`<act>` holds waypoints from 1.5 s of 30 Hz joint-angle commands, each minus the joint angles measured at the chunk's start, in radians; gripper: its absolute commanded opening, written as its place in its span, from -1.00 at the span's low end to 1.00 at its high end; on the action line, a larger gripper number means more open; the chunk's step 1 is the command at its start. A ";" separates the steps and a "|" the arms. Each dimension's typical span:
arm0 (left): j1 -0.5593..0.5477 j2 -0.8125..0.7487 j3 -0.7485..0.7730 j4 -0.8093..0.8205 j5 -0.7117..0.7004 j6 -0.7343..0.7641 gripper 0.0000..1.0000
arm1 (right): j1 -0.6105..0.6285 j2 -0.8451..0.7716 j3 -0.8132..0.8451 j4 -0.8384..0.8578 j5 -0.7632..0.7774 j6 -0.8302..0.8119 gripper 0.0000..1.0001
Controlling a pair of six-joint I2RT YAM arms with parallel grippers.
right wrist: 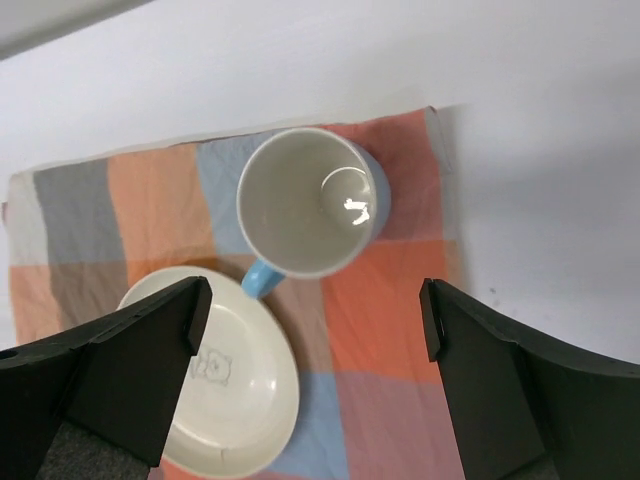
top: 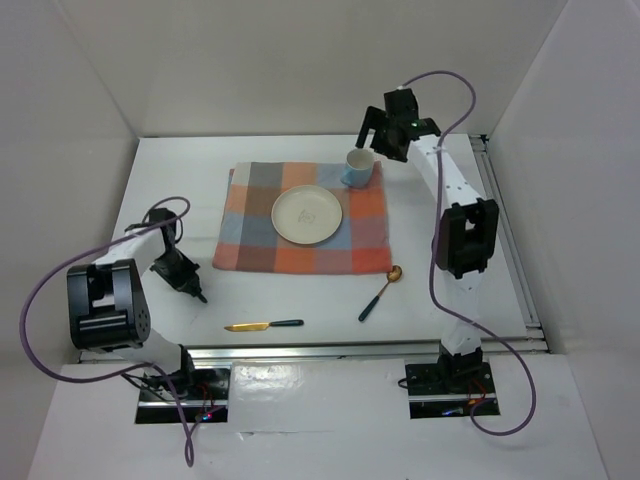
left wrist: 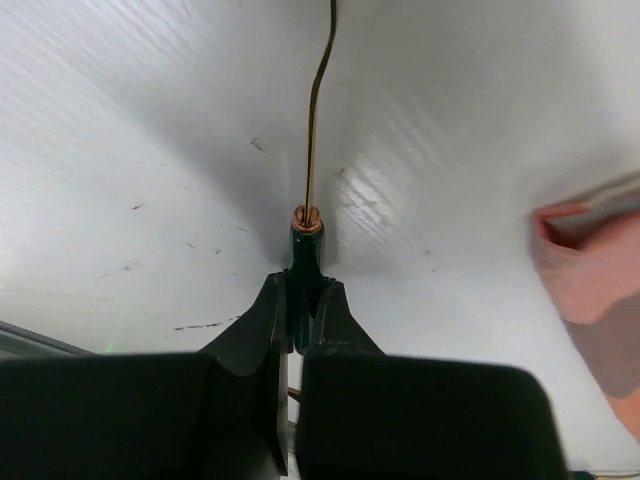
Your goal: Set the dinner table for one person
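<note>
The white dinner table (top: 300, 295) bears a checked cloth mat (top: 260, 240). On the mat lie a cream plate (top: 308, 214) and, at its far right corner, a blue mug (top: 358, 167) with a white inside. My right gripper (right wrist: 315, 305) hangs open above the mat; the mug (right wrist: 310, 200) is just beyond its fingertips and the plate (right wrist: 220, 390) is by its left finger. My left gripper (left wrist: 303, 285) is shut on the dark green handle (left wrist: 306, 250) of a utensil with a thin gold stem, low over the table. The utensil's head is out of frame.
A gold knife with a dark handle (top: 262, 325) lies near the front edge. A gold spoon with a dark handle (top: 380, 292) lies off the mat's near right corner. A mat corner (left wrist: 600, 300) shows right of my left gripper. Metal rails (top: 520, 290) run along the table's edges.
</note>
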 commanded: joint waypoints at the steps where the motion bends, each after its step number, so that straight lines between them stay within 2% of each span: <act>1: -0.023 -0.109 0.081 -0.007 -0.102 0.001 -1.00 | -0.032 -0.184 -0.054 0.000 0.006 -0.008 0.98; 3: -0.072 -0.180 0.138 -0.019 -0.134 0.027 -1.00 | -0.044 -0.261 -0.129 0.000 -0.006 0.001 1.00; 6: -0.165 -0.194 0.242 -0.010 -0.163 0.154 -1.00 | -0.055 -0.362 -0.238 0.001 0.024 0.021 1.00; 10: -0.302 -0.067 0.430 -0.076 -0.203 0.238 -1.00 | -0.073 -0.486 -0.395 -0.050 0.049 0.093 1.00; 11: -0.330 0.012 0.470 -0.111 -0.222 0.238 -1.00 | -0.073 -0.514 -0.436 -0.050 0.049 0.110 1.00; 13: -0.391 0.095 0.582 -0.137 -0.257 0.261 -1.00 | -0.062 -0.603 -0.588 -0.037 0.035 0.122 1.00; 16: -0.454 0.257 0.731 -0.193 -0.321 0.274 -1.00 | -0.062 -0.668 -0.760 -0.047 0.073 0.122 0.90; 21: -0.476 0.468 0.909 -0.259 -0.328 0.307 -1.00 | 0.022 -0.786 -0.990 -0.067 0.020 0.170 0.80; 22: -0.476 0.491 0.946 -0.259 -0.341 0.321 -1.00 | 0.062 -0.803 -1.052 -0.078 0.036 0.190 0.71; 28: -0.488 0.562 0.951 -0.288 -0.357 0.341 -1.00 | 0.183 -0.875 -1.223 -0.089 -0.003 0.326 0.69; 34: -0.497 0.623 0.960 -0.309 -0.346 0.350 -1.00 | 0.332 -0.866 -1.286 -0.121 0.006 0.484 0.58; 35: -0.497 0.633 0.960 -0.325 -0.358 0.341 -0.97 | 0.346 -0.856 -1.295 -0.121 0.006 0.496 0.55; 39: -0.497 0.611 0.929 -0.328 -0.359 0.320 -0.52 | 0.421 -0.824 -1.338 -0.112 0.004 0.582 0.52; 40: -0.506 0.601 0.919 -0.328 -0.358 0.320 -0.24 | 0.421 -0.807 -1.349 -0.098 0.004 0.593 0.52; 43: -0.507 0.576 0.908 -0.317 -0.358 0.320 0.04 | 0.433 -0.784 -1.372 -0.067 0.004 0.627 0.45; 44: -0.507 0.561 0.908 -0.329 -0.358 0.320 0.17 | 0.433 -0.784 -1.381 -0.055 0.014 0.636 0.42; 45: -0.516 0.552 0.931 -0.338 -0.358 0.320 0.42 | 0.433 -0.784 -1.381 -0.046 0.023 0.647 0.40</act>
